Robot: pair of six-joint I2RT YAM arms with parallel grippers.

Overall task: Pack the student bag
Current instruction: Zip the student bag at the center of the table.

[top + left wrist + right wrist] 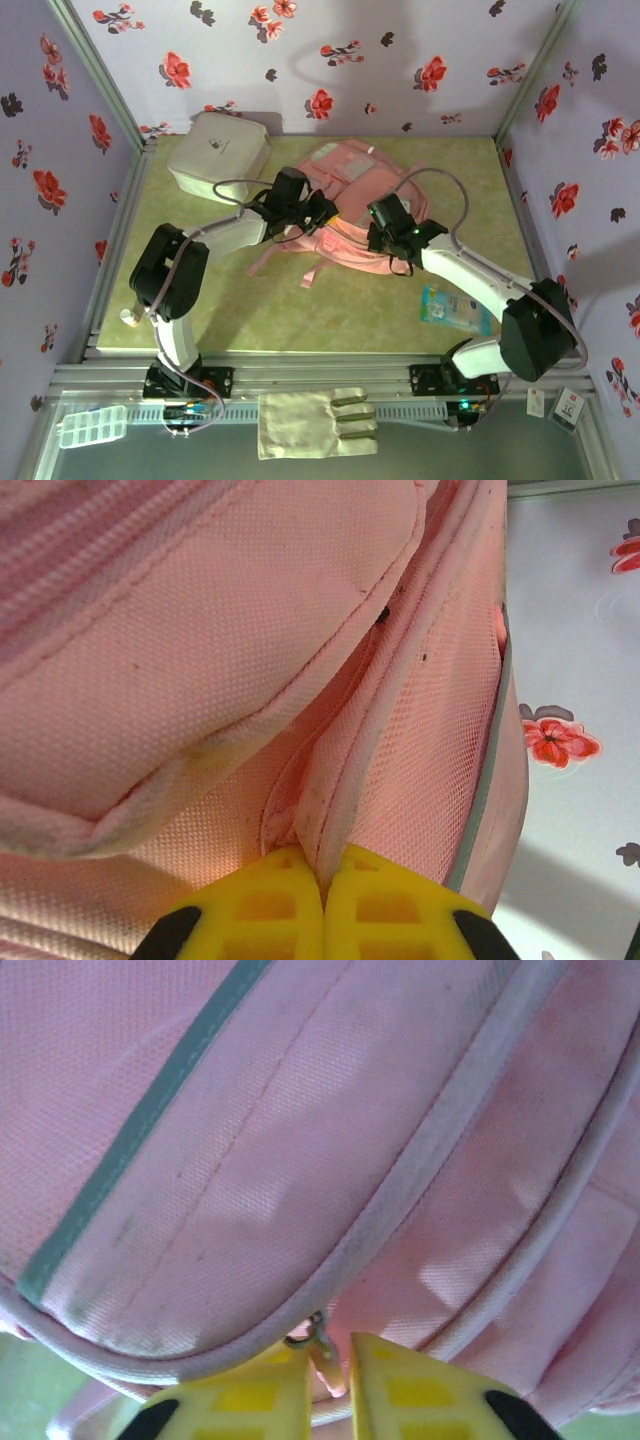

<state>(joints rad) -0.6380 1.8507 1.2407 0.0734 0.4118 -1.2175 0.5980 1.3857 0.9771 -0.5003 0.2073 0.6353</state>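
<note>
Student bag point(345, 215) lies mid-surface point(300, 310); left gripper point(323, 868) jaws clenched on its seam fold point(335, 800), likely steadying it; right gripper point(330, 1360) jaws narrowly parted around the zip pull point(320, 1343); whether they pinch it, I cannot tell.

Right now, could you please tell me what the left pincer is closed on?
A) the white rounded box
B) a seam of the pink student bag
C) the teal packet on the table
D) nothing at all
B: in the left wrist view the left pincer has its yellow fingers pressed together on a piped seam of the student bag.
</note>
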